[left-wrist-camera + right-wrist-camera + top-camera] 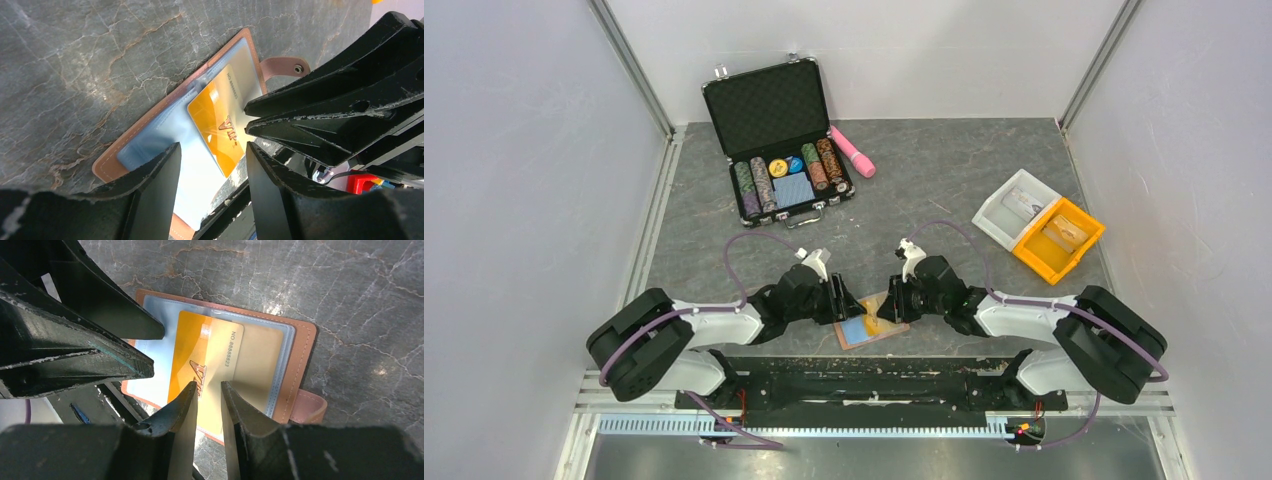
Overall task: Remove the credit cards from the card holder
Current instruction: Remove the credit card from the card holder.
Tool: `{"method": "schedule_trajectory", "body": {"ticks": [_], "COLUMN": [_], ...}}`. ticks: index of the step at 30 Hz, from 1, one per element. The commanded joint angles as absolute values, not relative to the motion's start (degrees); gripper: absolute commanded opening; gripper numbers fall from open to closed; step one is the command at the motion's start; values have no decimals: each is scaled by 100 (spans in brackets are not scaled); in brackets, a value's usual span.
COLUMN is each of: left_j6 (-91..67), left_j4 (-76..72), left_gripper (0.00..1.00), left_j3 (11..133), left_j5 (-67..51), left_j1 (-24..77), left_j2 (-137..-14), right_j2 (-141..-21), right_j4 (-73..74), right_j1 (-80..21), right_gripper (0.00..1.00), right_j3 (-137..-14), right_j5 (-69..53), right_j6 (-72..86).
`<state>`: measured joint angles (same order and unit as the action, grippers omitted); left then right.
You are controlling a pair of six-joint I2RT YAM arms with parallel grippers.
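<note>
Brown leather: one holder (301,354), two cards (184,347).

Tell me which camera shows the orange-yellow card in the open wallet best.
Right wrist. The orange-yellow plastic card sits mid-frame, close and nearly face-on, on the open brown leather-like card holder, its number readable. Left wrist shows it too, partly hidden by the right hand. Top external shows only a small yellow patch.
</note>
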<state>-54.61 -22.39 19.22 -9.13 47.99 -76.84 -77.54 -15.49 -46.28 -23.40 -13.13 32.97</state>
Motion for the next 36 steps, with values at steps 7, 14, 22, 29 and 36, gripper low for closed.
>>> {"method": "schedule_trajectory", "body": {"ticks": [7, 14, 22, 29, 36], "left_j6": [-5238, -5221, -5308, -5389, -5552], "left_j4": [-2426, -2438, -2710, -2962, -3439], "left_gripper": [59, 59, 57, 53, 51], "left_j3": [1845, 1872, 1811, 1817, 1736], "left_j5": [-827, -834, -948, -1137, -1342], "left_j1": [4799, 4799, 4799, 4799, 4799], "left_j2": [-8066, -8127, -8288, -8329, -8284], "right_j2": [-7514, -7351, -7577, -7653, -7705], "right_j4": [-1366, -1183, -1670, -1907, -2113], "right_j1": [-4658, -4663, -4671, -4663, -4671], "right_gripper": [27, 27, 25, 19, 15], "right_j3": [-2467, -2514, -2140, -1978, -1755], "right_j5": [-853, -710, -1017, -1160, -1164], "right_j6": [3190, 3123, 3410, 3569, 3687]}}
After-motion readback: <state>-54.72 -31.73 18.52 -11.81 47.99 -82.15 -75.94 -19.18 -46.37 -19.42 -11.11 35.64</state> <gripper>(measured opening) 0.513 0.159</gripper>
